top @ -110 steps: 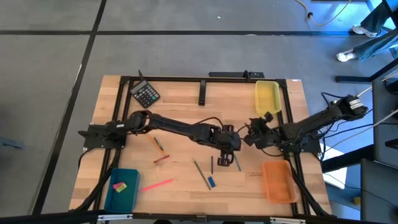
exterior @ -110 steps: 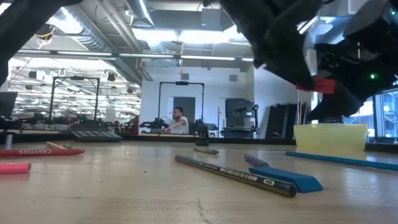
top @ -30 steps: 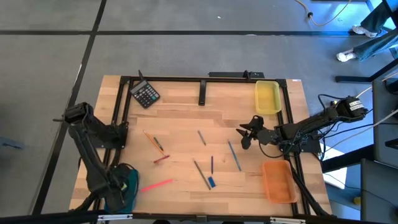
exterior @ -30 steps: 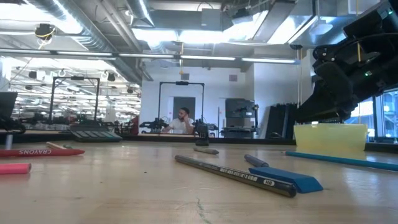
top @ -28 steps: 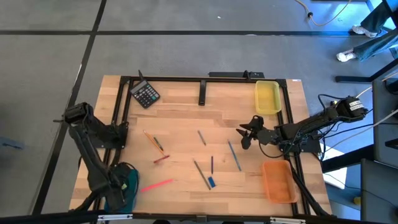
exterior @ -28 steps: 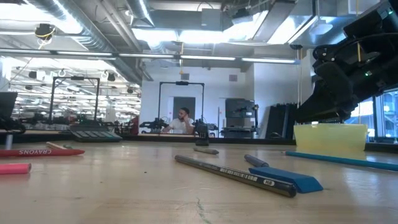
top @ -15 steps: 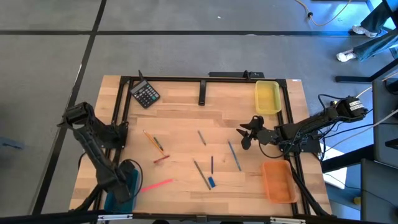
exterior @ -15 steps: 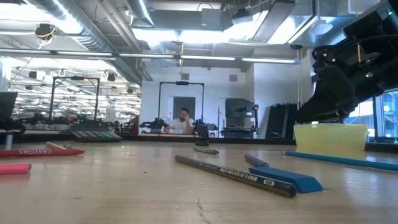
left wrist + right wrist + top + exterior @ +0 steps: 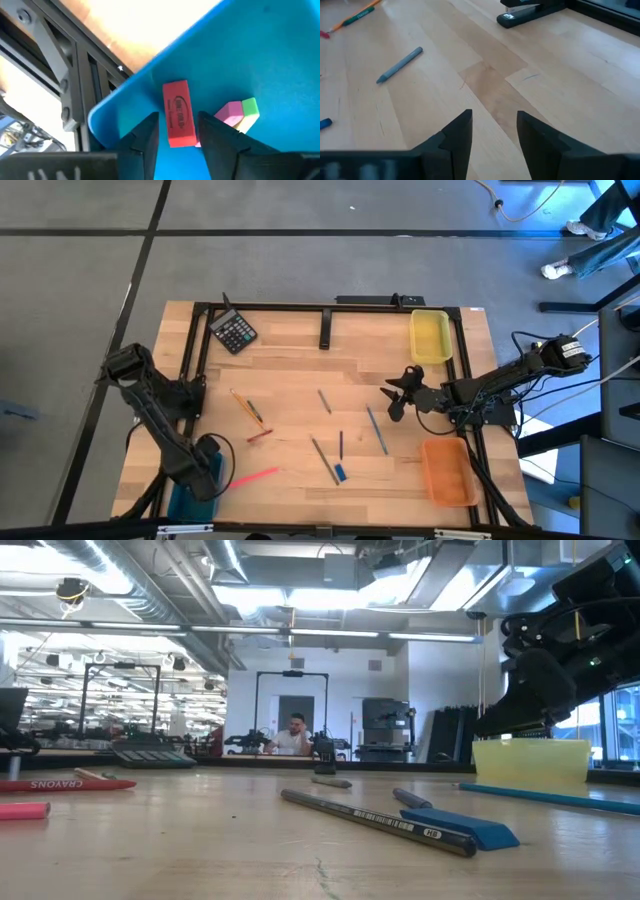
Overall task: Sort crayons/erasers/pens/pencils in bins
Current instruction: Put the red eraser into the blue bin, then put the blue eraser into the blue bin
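My left gripper (image 9: 207, 463) hangs open over the teal-blue bin (image 9: 180, 502) at the table's near left corner. In the left wrist view a red eraser (image 9: 179, 120) lies between its fingers on the bin's floor (image 9: 280, 75), beside a pink eraser (image 9: 230, 113) and a yellow-green one (image 9: 249, 107). My right gripper (image 9: 393, 398) is open above bare wood at the mid right, with nothing between its fingers (image 9: 495, 131). On the table lie a pink crayon (image 9: 252, 476), a red crayon (image 9: 258, 436), an orange and a green crayon (image 9: 246, 406), grey pencils (image 9: 322, 458) and blue pens (image 9: 376, 430). My left gripper points down into the teal-blue bin with a finger on each long side of the red eraser. A strip of the bin's floor shows between one finger (image 9: 149, 134) and the eraser. Whether the other finger (image 9: 216, 134) touches it, I cannot tell.
The yellow bin (image 9: 430, 337) stands at the far right and the orange bin (image 9: 447, 470) at the near right. A black calculator (image 9: 234, 332) and a black stapler (image 9: 325, 330) lie near the far edge. A blue eraser (image 9: 340, 472) lies at mid front. A person shows in the room behind (image 9: 296, 735).
My left arm has swung far toward the table's left over the teal-blue bin. My right arm has shifted a little and its gripper has turned.
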Tool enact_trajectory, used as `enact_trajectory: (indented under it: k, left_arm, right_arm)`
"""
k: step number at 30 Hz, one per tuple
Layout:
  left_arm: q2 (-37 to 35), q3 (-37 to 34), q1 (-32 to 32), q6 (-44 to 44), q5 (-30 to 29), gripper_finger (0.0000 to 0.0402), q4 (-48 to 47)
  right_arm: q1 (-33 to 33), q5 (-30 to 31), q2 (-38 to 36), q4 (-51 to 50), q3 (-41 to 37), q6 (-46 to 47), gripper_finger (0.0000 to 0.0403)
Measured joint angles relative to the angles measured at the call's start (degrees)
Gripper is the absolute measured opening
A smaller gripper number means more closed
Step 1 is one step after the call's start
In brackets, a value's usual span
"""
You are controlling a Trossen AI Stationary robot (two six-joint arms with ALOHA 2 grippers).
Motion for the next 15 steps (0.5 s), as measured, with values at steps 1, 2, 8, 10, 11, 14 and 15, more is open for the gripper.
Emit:
enact_trajectory:
  k: [1, 2, 8, 10, 11, 14, 15]
  left_arm:
    - [-0.1, 0.0, 0.5, 0.7, 0.2, 0.0131, -0.4]
    - [-0.2, 0.0, 1.1, 1.4, 0.5, 0.0132, -0.6]
    - [-4.0, 0.0, 5.9, 6.7, 2.8, 0.0133, -0.5]
    - [-6.1, 0.0, 7.2, 7.5, 1.3, 0.0133, -0.5]
    - [-7.3, 0.0, 7.6, 7.6, 0.0, 0.0133, -0.5]
    - [-10.8, 0.3, 7.7, 7.6, -4.2, 0.0131, -0.7]
    - [-12.0, 0.6, 7.6, 7.5, -5.6, 0.0131, -0.7]
  right_arm:
    - [0.0, 0.0, 0.0, 0.0, 0.0, 0.0, 0.0157]
    - [0.0, 0.0, 0.0, 0.0, 0.0, -0.3, 0.0157]
    - [0.0, -1.6, 0.0, 0.3, 0.0, -4.5, 0.0157]
    - [0.0, -3.2, 0.0, 1.1, 0.0, -6.0, 0.0157]
    - [0.0, -3.7, 0.0, 1.4, 0.0, -6.2, 0.0157]
    - [0.0, -4.2, 0.0, 2.4, 0.0, -6.1, 0.0157]
    - [0.0, -4.2, 0.0, 2.6, 0.0, -6.1, 0.0157]
